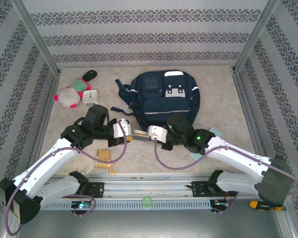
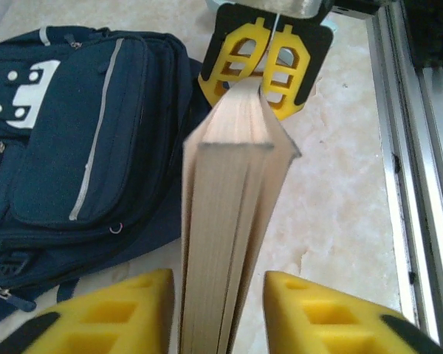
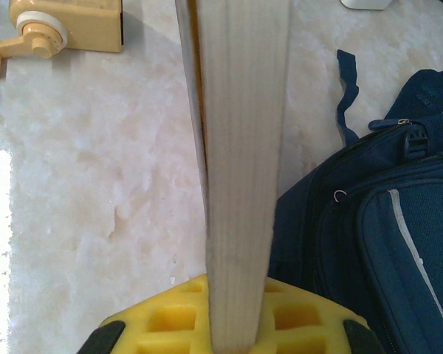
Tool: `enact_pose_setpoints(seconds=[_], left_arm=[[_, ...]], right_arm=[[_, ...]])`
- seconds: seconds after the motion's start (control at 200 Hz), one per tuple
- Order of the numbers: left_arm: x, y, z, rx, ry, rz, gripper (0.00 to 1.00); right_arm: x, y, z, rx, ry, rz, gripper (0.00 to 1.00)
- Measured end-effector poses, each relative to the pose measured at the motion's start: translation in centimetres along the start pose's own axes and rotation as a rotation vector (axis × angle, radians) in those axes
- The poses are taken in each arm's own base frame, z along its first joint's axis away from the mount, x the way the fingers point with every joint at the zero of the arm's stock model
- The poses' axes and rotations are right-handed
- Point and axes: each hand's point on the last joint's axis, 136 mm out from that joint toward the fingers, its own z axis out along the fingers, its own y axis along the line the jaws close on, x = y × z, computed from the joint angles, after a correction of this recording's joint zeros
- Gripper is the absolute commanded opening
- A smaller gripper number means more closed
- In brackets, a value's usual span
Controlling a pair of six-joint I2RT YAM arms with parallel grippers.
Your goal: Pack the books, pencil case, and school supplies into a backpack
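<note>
- Handover trouble is the main risk: the small book with pale page edges and a dark cover [image 2: 229,221] is held edge-up between both arms. It sits just off the near end of the large dark navy fabric backpack [image 1: 164,99], toward the table's near edge.
- The right gripper [image 2: 269,66] is pressed together on the book's right end, pinching it.
- The left gripper [image 2: 218,295] has a yellow finger close on either side of the left end. I cannot tell whether they press it (contact looks marginal).
- If the right lets go before the left bites, the book could tip and fall flat on the marbled table [image 1: 223,99].
- Opposed pulls could twist it or fan the pages, which splay at one end.
- The backpack looks zipped, so pushing the book at it would likely just shove the bag toward the far edge.
- The boxy yellow-orange crank sharpener [image 1: 105,157] sits by the near edge, apart from all this.
</note>
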Motion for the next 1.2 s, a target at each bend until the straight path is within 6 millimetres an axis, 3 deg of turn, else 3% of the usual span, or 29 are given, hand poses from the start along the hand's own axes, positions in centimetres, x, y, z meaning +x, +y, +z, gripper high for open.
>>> enact_pose_setpoints(seconds=[0.06,0.125,0.24,0.45,0.64,0.8,0.84,0.91,0.96,1.2], left_arm=[[0.0,0.0,0.2,0.0,-0.012,-0.004,0.01],[0.1,-0.2,0.3,-0.001,-0.027,-0.011,0.0],[0.6,-0.8,1.1,0.023,-0.065,-0.073,0.0],[-0.6,-0.5,1.5,0.024,-0.207,-0.185,0.0],[-2.6,0.3,1.0,0.024,-0.317,-0.246,0.0],[-3.7,2.4,0.6,-0.015,-0.381,-0.309,0.0],[-3.7,2.8,0.8,-0.016,-0.375,-0.33,0.0],[-3.7,3.5,1.2,-0.016,-0.359,-0.349,0.0],[-3.7,4.0,1.4,-0.023,-0.345,-0.361,0.0],[-4.1,5.9,1.5,-0.07,-0.313,-0.386,0.0]], right_arm=[[0.1,-0.2,-0.1,0.005,0.0,0.007,0.26],[-0.1,-1.1,-0.5,0.024,-0.04,0.04,0.41],[0.3,-3.7,-2.8,0.096,-0.214,0.196,0.56],[3.5,-5.3,-6.4,0.148,-0.462,0.454,0.63],[2.6,-5.2,-8.9,0.105,-0.639,0.526,0.64],[1.2,-5.5,-10.1,0.063,-0.737,0.565,0.66],[1.3,-5.7,-10.2,0.067,-0.749,0.591,0.67],[1.7,-6.3,-10.4,0.094,-0.764,0.641,0.85],[2.1,-6.9,-10.7,0.135,-0.773,0.677,0.91],[3.3,-8.6,-12.9,0.326,-0.845,0.772,0.91]])
